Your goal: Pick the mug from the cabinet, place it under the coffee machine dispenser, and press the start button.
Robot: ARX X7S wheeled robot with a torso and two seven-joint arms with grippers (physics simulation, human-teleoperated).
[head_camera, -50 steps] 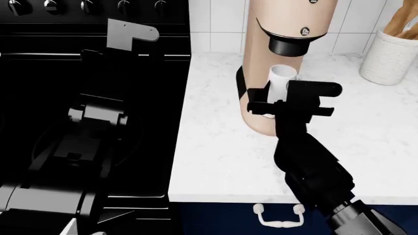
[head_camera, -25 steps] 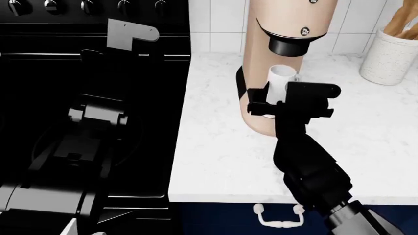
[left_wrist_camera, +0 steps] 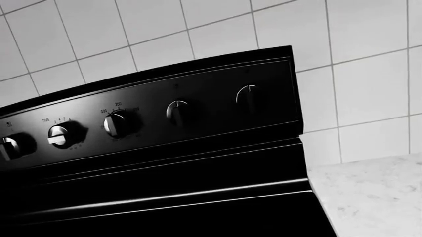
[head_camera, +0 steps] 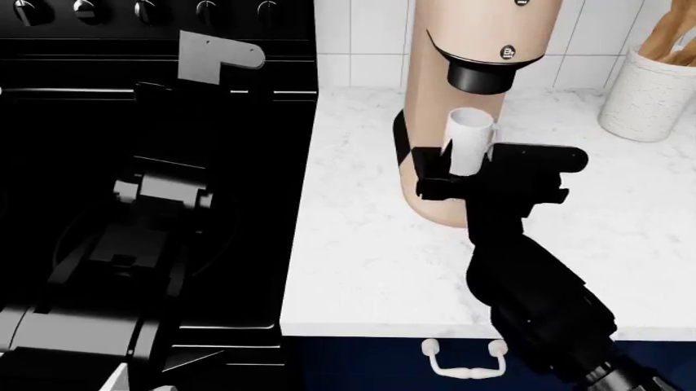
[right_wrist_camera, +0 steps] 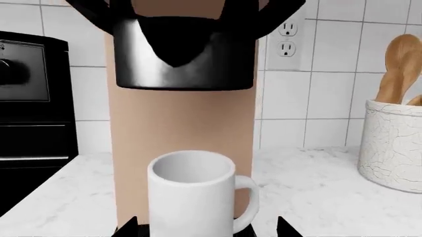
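Note:
The white mug stands upright on the black drip tray of the beige coffee machine, right below the black round dispenser. In the right wrist view the mug is under the dispenser, with its handle towards the crock. My right gripper is open, its fingertips standing on either side of the mug's base with a small gap on each side. My left arm is a dark shape over the black stove. Its jaws do not show.
A white speckled crock with wooden utensils stands on the marble counter at the far right and also shows in the right wrist view. The left wrist view faces the stove's knob panel. A wall outlet is behind the machine.
My right wrist has swung to the right and the fingers have spread away from the mug, which stays on the drip tray. The left arm has not moved.

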